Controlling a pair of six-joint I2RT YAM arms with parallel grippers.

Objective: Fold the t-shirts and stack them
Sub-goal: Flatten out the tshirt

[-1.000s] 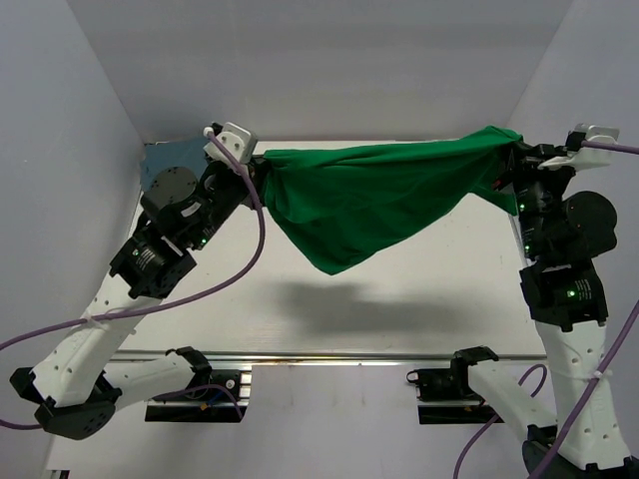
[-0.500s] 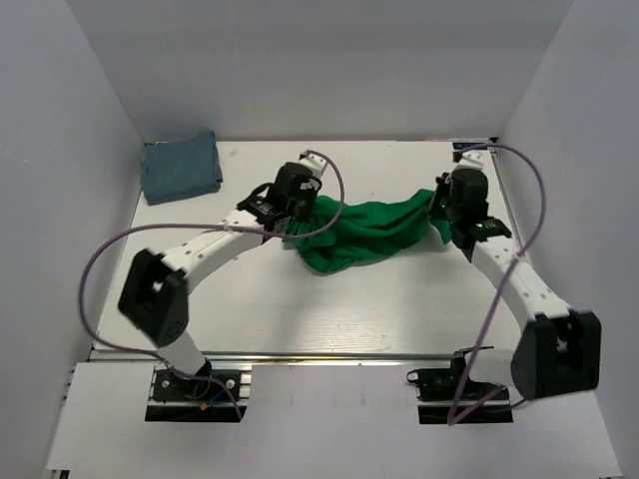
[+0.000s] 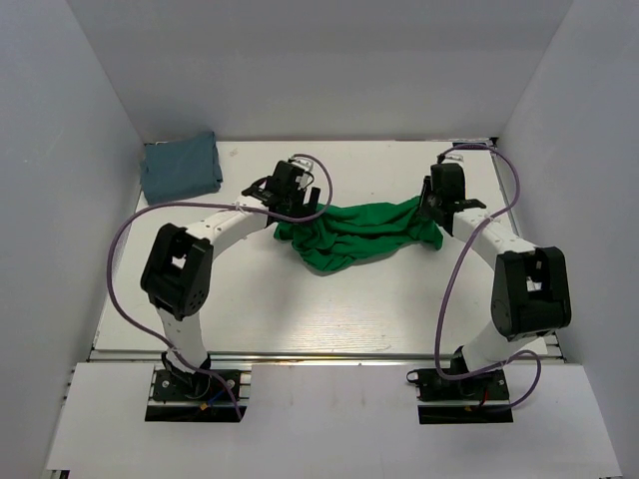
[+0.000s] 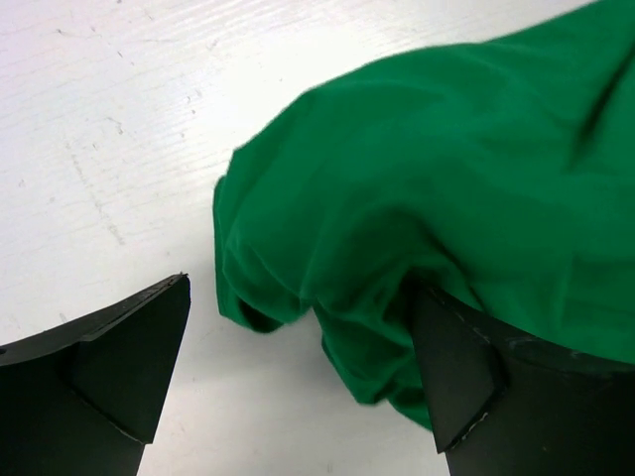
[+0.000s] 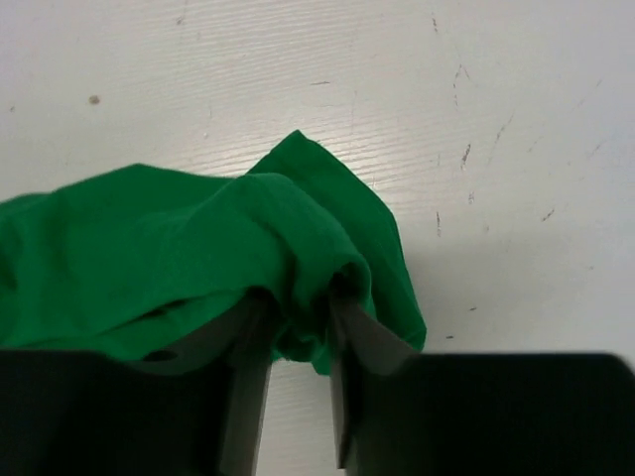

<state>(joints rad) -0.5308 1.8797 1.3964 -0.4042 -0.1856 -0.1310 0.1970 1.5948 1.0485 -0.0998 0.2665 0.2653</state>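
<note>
The bright green t-shirt (image 3: 354,232) lies crumpled in a long heap on the white table (image 3: 300,309). My left gripper (image 3: 305,208) is at its left end, down at the table with the jaws wide open. In the left wrist view the green t-shirt (image 4: 446,169) bulges between the fingers of my left gripper (image 4: 300,288) and rests against the right one. My right gripper (image 3: 436,207) is at the shirt's right end. In the right wrist view its jaws (image 5: 298,297) stand a little apart, a loose fold of green t-shirt (image 5: 198,238) between them. The slate grey-blue t-shirt (image 3: 181,168) lies folded at the far left corner.
White walls close the table in on the left, back and right. Both arms reach forward in arcs from their bases at the near edge, with purple cables looping above them. Bare tabletop (image 3: 300,309) lies between the green heap and the near edge.
The green shirt, held stretched high between both grippers a second ago, has been brought down onto the table. Both grippers have let go: the left opened wide, the right a little.
</note>
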